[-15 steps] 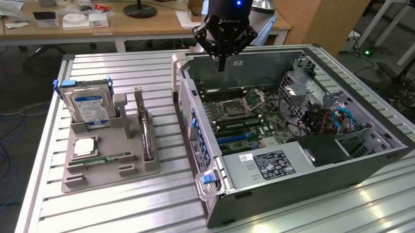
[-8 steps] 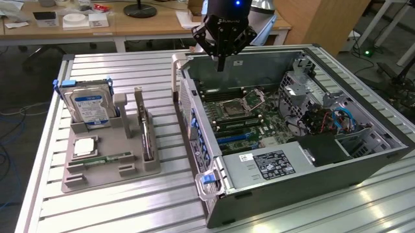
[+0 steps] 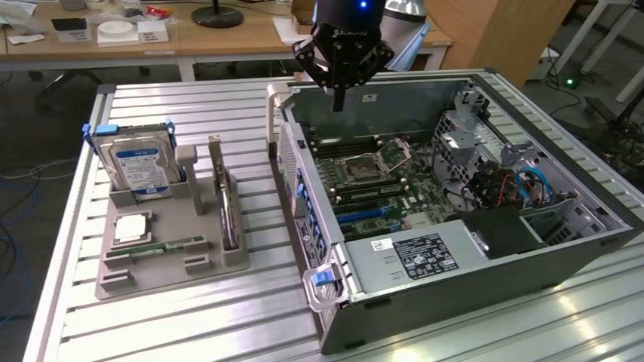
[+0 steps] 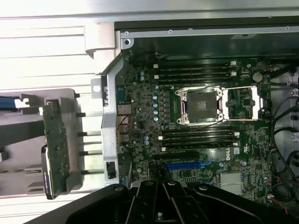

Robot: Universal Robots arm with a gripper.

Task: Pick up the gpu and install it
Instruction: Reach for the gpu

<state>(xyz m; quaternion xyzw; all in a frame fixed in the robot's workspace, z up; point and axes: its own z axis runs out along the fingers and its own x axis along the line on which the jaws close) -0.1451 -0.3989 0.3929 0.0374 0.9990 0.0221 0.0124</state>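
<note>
Gripper (image 3: 339, 102), pinched shut and empty, hangs over the case (image 3: 483, 290); gpu (image 3: 228, 207) stands edge-on in the tray (image 3: 171, 260), exterior view's left, face hidden.

I see my arm (image 3: 408, 15) enter at the top of the exterior view, with the wrist (image 3: 348, 11) turned so the black gripper (image 3: 339, 102) points straight down. Its jaws are pressed together into one narrow dark tip. In the wrist view, the gripper (image 4: 161, 186) shows two black fingers (image 4: 142, 203) meeting at a closed point, with the broad dark shoulders of its body on either side.
</note>
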